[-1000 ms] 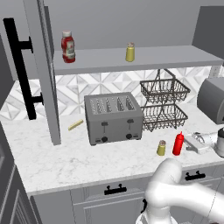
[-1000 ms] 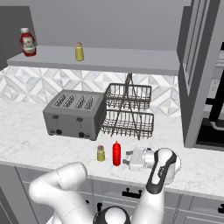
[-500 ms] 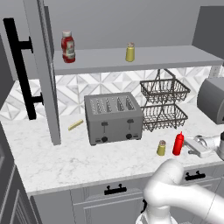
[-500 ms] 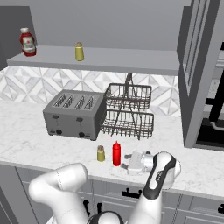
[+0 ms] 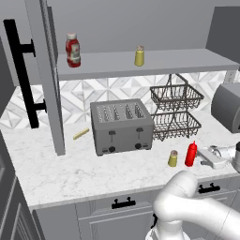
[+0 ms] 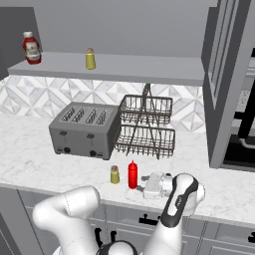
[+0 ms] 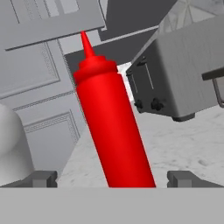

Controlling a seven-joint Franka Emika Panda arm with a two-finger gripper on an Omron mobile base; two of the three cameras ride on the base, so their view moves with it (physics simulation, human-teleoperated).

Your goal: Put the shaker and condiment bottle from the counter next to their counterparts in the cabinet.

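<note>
The slim red condiment bottle point(image 5: 191, 154) point(image 6: 132, 174) stands upright near the front edge of the marble counter point(image 5: 70, 174). The small olive shaker point(image 5: 173, 158) point(image 6: 115, 175) is just to its left. My gripper point(image 5: 207, 156) point(image 6: 151, 184) lies level on the bottle's right side, open. In the hand view the bottle point(image 7: 111, 127) rises between my spread fingertips point(image 7: 43, 178), and the gripper point(image 7: 113, 179) is not closed on it. On the cabinet shelf point(image 5: 178, 60) stand a dark-red ketchup bottle point(image 5: 72, 50) point(image 6: 31, 48) and a yellow shaker point(image 5: 139, 56) point(image 6: 90, 59).
A grey toaster point(image 5: 121, 126) and a two-tier wire basket point(image 5: 175, 111) stand behind the bottle. The open cabinet door point(image 5: 47, 70) with its black handle hangs at the left. A pale stick point(image 5: 81, 133) lies on the counter. A grey appliance point(image 5: 228, 107) sits far right.
</note>
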